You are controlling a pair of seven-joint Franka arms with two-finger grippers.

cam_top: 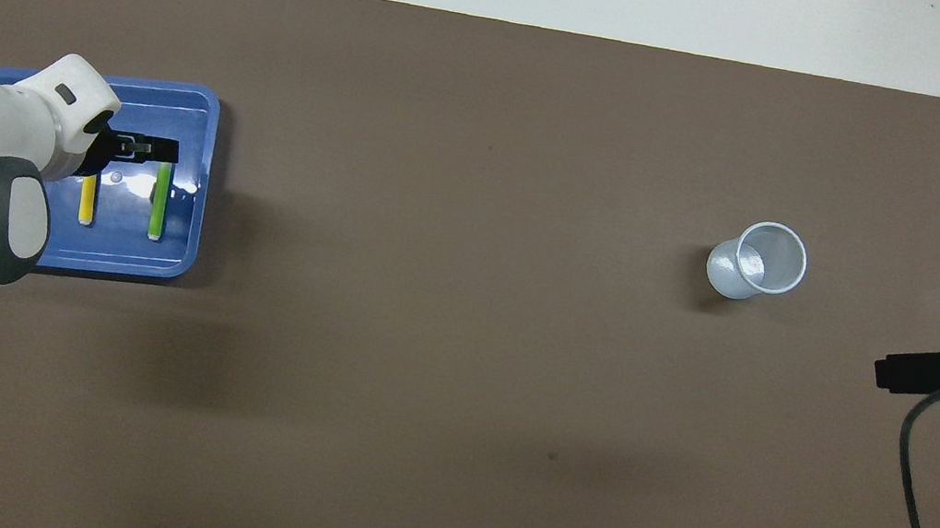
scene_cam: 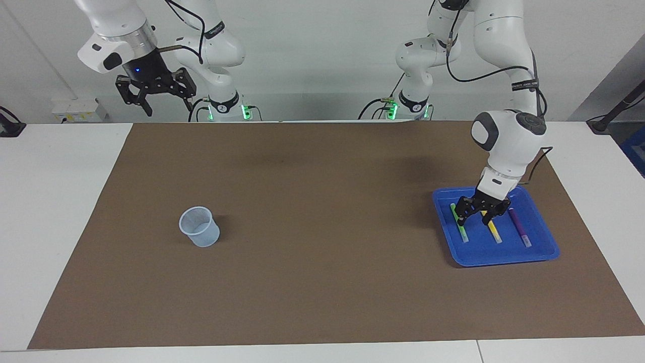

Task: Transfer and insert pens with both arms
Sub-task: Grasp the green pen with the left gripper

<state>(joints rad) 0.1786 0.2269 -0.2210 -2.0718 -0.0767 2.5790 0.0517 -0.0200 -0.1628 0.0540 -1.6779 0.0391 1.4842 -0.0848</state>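
- Right gripper (scene_cam: 170, 110): parked high at the right arm's end of the table, close to its base, waiting. Fingers spread wide, holding nothing.
- Black bands on both arms' cables with white print, too small to read.
- Green status lights at both arm bases.
- Left gripper (scene_cam: 476, 219): low above the blue tray (scene_cam: 504, 259), over the green pen (scene_cam: 462, 232) and the yellow pen (scene_cam: 495, 233). Fingers apart, roughly one above each pen, gripping nothing. Cannot tell whether touching a pen.
- Tray on the brown mat (scene_cam: 322, 292), toward the left arm's end of the table.
- Three pens flat in the tray, side by side, parallel, apart from one another. Pale ends pointing away from the robots.
- Order across the tray: green toward the table's middle, yellow in the centre, purple pen (scene_cam: 520, 229) toward the left arm's end. Purple hidden under the arm in the overhead view.
- No readable marking on any pen.
- Translucent plastic cup (scene_cam: 199, 227): upright on the mat, toward the right arm's end, well apart from the tray. No label legible.
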